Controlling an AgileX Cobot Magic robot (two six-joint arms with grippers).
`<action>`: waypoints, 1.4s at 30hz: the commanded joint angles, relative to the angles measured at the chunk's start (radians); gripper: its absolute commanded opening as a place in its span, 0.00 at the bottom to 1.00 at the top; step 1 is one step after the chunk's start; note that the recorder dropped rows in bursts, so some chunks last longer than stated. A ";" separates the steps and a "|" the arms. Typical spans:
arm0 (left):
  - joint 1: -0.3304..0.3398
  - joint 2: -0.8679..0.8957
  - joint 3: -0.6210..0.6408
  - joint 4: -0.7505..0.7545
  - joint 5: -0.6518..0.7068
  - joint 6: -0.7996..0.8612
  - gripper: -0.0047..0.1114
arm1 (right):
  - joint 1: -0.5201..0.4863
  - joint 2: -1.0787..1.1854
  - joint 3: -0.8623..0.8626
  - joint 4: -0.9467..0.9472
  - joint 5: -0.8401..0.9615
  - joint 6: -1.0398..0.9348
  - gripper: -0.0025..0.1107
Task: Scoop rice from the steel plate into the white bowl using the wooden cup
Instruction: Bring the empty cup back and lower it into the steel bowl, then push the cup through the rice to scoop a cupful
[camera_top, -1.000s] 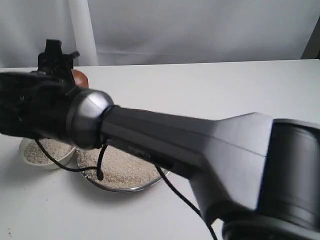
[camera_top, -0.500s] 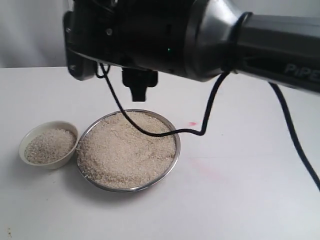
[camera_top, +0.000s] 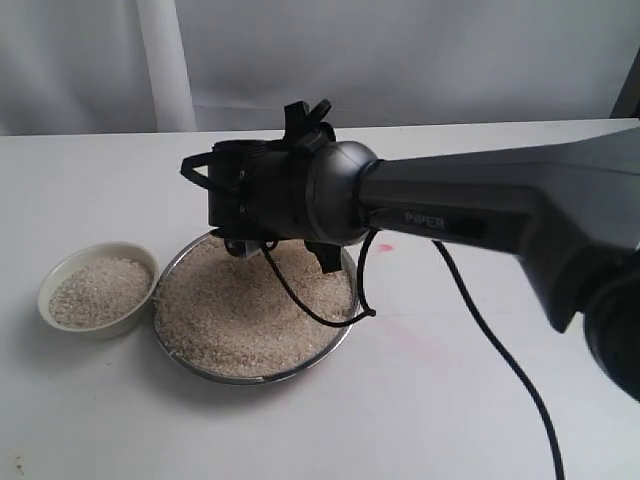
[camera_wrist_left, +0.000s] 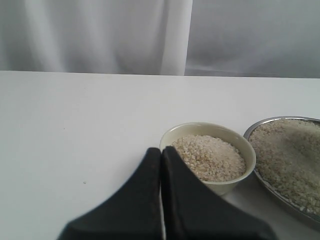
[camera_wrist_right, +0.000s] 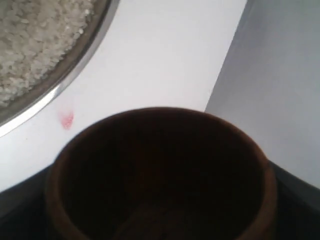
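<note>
Right jaws grip the empty wooden cup (camera_wrist_right: 160, 175) just outside the steel plate (camera_top: 190, 365) rim, rice (camera_top: 240, 320) beside and below, white bowl (camera_top: 60, 275) beyond the plate; left jaws closed, empty.

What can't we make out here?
- Right wrist view: wooden cup inside too dark to tell if it holds rice; base cut off by frame edge.
- Exterior view: right arm hides the cup and the steel plate far rim.
- Left wrist view: steel plate cut off by frame edge; left pincer covers part of white bowl.
</note>
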 joint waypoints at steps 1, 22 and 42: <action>-0.003 -0.002 -0.008 -0.005 -0.010 -0.002 0.04 | -0.006 0.034 0.000 -0.055 -0.011 -0.012 0.02; -0.003 -0.002 -0.008 -0.005 -0.010 -0.002 0.04 | -0.002 0.105 -0.002 -0.055 -0.140 -0.014 0.02; -0.003 -0.002 -0.008 -0.005 -0.010 -0.002 0.04 | -0.002 0.161 -0.007 -0.060 -0.190 -0.037 0.02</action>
